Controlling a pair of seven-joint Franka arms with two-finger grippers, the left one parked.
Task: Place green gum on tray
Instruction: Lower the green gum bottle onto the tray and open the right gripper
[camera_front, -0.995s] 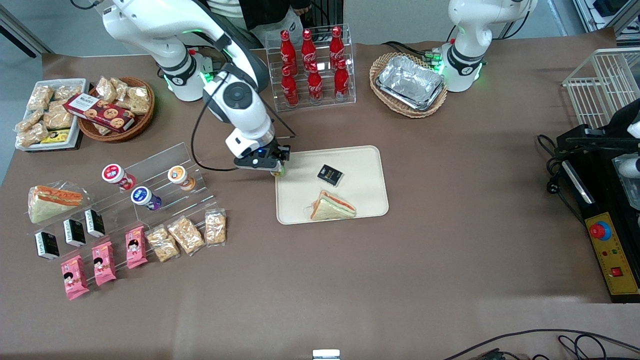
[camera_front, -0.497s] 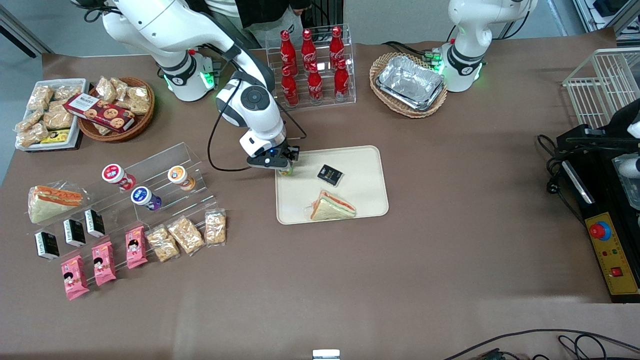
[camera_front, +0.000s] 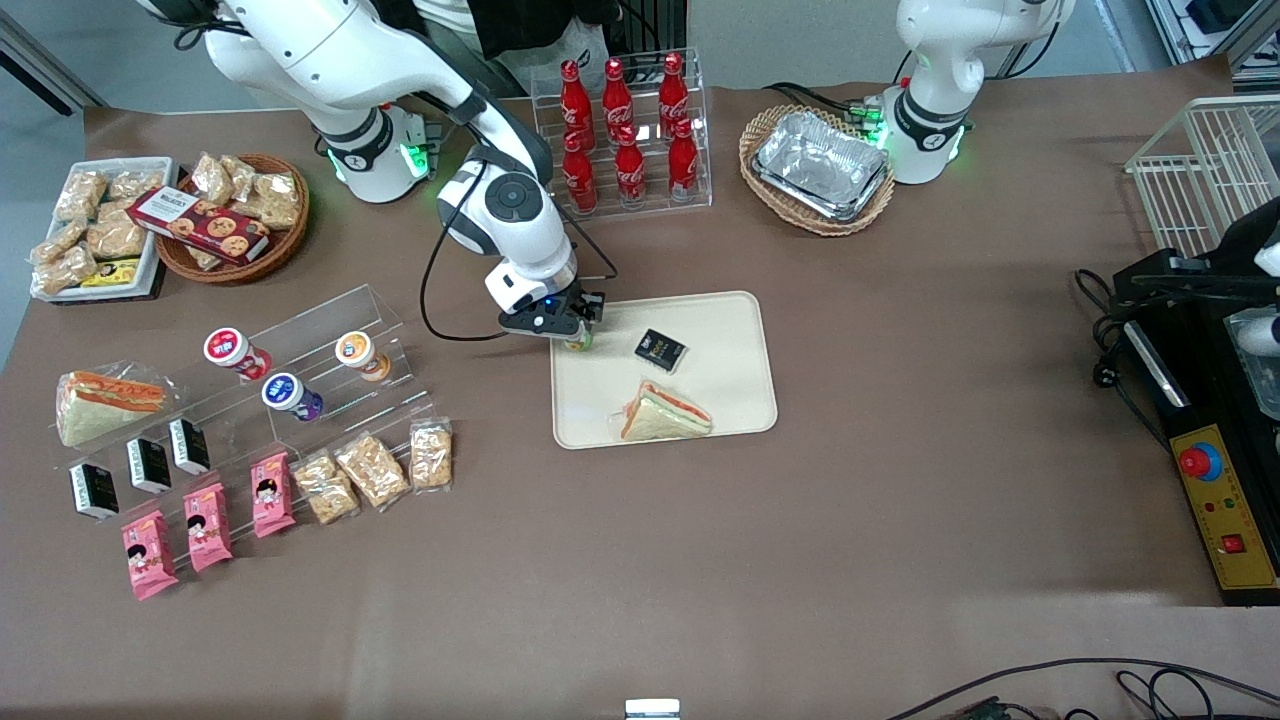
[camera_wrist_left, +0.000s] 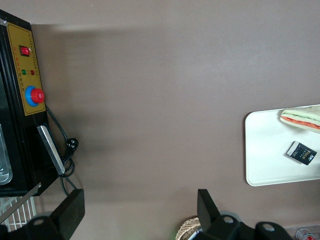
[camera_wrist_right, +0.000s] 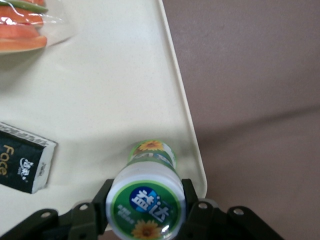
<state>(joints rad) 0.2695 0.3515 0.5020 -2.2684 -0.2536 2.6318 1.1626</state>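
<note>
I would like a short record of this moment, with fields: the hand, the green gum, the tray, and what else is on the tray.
hand: the hand is over the tray's corner nearest the bottle rack, shut on the green gum
green gum: the green gum is upright, lid toward the wrist camera, above the tray near its rim
tray: the tray lies flat on the brown table
also on tray: a black packet, a wrapped sandwich

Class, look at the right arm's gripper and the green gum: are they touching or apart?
Touching. The right wrist view shows the gripper with its fingers pressed against both sides of the green gum, over the tray.
</note>
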